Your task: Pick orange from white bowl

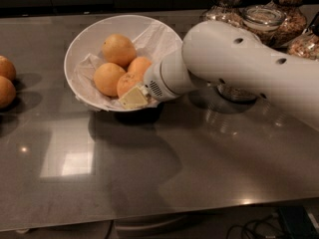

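The white bowl point(79, 44) sits on the grey counter at the back left, lined with crumpled white paper. It holds several round fruits. The deeper-coloured orange point(127, 81) lies at the bowl's front right, next to a paler fruit point(108, 78) and below another pale one point(118, 49). My gripper point(131, 92) reaches into the bowl from the right, over its front rim, and is right at the orange, touching or nearly touching it. The thick white arm point(239, 63) hides the bowl's right edge.
Two more orange fruits point(6, 78) lie on the counter at the far left edge. Glass jars of grain point(261, 21) stand at the back right behind the arm. The counter's front edge runs along the bottom.
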`<state>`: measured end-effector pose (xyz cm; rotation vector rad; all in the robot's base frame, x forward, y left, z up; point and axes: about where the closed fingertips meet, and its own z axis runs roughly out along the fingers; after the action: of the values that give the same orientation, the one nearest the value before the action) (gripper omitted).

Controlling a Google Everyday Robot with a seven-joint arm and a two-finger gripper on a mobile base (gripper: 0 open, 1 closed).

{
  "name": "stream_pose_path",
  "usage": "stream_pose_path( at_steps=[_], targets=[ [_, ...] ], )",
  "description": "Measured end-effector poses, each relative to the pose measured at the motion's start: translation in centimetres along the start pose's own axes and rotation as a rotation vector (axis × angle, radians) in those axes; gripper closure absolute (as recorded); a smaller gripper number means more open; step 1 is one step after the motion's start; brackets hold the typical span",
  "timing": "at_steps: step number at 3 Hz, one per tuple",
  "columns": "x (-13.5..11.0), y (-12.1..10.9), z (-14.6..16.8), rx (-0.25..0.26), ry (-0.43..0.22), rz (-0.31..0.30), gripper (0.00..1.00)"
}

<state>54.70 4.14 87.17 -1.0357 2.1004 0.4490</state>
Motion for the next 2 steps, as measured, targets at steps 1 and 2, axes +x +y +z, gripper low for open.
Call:
stream_pose_path(
  at_steps=[1,2],
  targets=[
    [-0.35,-0.02,-0.69,-0.016,-0.022,0.004,1.00],
    [-0.58,-0.17,-1.45,-0.032,-0.047,0.012,1.00]
  ],
)
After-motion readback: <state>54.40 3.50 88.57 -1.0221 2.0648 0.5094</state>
